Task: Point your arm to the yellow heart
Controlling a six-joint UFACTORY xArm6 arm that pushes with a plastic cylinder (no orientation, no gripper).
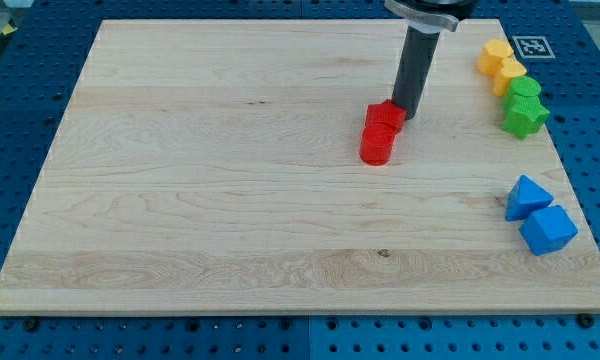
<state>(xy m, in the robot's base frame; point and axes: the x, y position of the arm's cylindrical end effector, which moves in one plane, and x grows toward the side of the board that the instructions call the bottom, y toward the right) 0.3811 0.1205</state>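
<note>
Two yellow blocks sit at the view's top right: one [496, 55] at the top and one [509, 74] just below it, touching. I cannot tell which is the heart. My tip [404, 113] rests on the board near the middle top, touching the upper right side of a red block [386, 116]. A second red block, a cylinder [377, 144], lies right below the first. The tip is well to the left of the yellow blocks.
Two green blocks [526, 88] [524, 116] sit below the yellow ones at the right edge. A blue triangular block [528, 196] and a blue cube-like block [548, 229] lie at the lower right. The wooden board [200, 180] lies on a blue pegboard.
</note>
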